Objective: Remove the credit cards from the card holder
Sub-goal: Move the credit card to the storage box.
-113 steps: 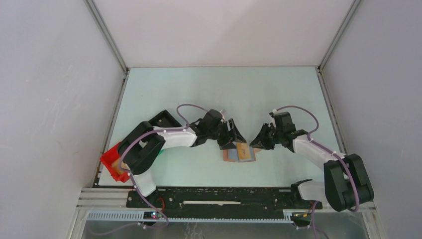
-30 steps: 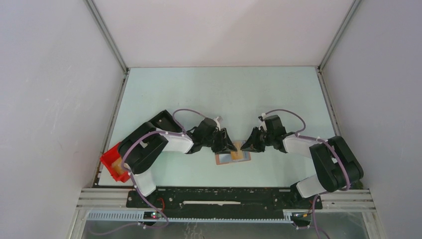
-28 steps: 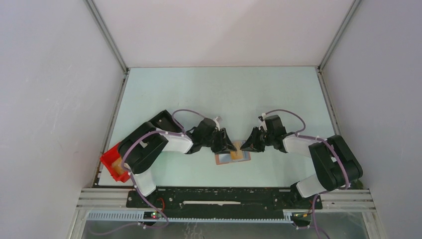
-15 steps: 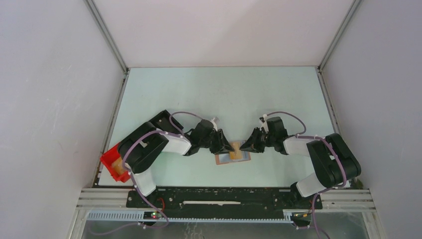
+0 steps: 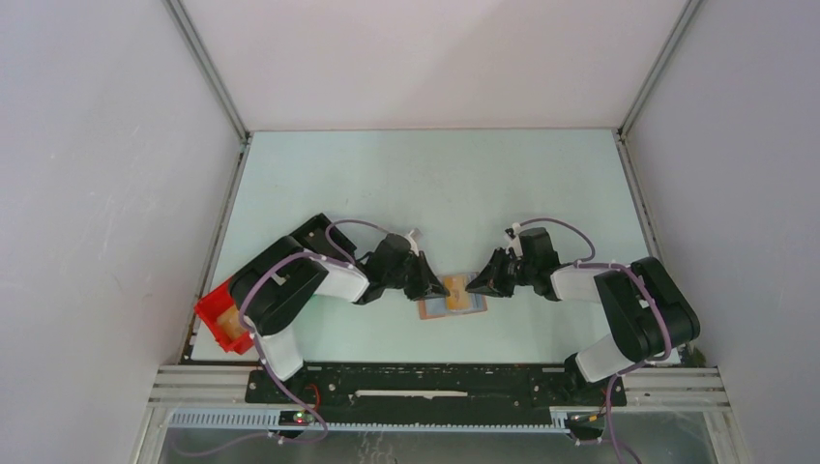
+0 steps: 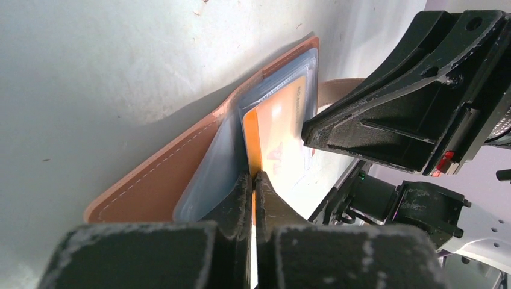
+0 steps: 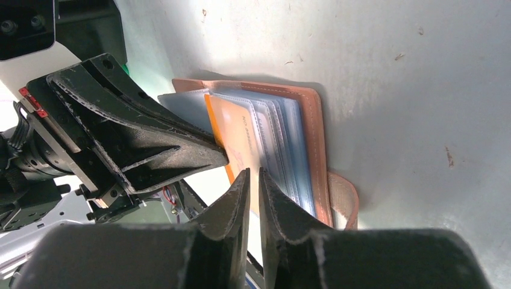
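Card holder (image 5: 452, 302) lies spread open on the bench (image 5: 425, 184), tan cover down, right between the two arms and towards the front edge. Left gripper (image 6: 253, 180) is clenched tight, fingers pinched on the edge of an orange card (image 6: 280, 135) that sits among the clear sleeves (image 7: 283, 138). Right gripper (image 7: 253, 176) faces it from the opposite side, tips down at the sleeve stack, fingers just a slit apart; whether it nips a sleeve or merely presses, I cannot tell. The two grippers' tips are about a card's width apart over the open holder. Closing tab (image 7: 343, 198) pokes out past the cover's edge. Red bin (image 5: 215, 314) sits well apart at the bench's left edge.
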Tool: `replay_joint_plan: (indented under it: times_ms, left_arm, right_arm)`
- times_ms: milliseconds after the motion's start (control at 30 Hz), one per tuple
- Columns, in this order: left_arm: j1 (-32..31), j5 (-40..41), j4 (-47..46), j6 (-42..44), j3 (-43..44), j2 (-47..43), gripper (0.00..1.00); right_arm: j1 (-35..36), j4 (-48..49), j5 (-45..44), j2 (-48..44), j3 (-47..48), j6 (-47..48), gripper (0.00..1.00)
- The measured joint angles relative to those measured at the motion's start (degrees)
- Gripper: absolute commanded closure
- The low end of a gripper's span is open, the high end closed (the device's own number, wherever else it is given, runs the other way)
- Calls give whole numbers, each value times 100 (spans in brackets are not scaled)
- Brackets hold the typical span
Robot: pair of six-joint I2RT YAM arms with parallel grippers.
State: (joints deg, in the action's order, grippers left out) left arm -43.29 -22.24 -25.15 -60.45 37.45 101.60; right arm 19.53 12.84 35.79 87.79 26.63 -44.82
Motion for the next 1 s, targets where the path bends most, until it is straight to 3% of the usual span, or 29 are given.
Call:
replay_joint_plan:
  times_ms: [733,1000]
  left_arm:
    - [245,114,138,138,-551,-570,100]
    - [256,409,955,361,-654,-1351,100]
  right_arm:
    - [4,162,94,94,-35,-103,81]
    - [2,157,94,92,-35,-98,81]
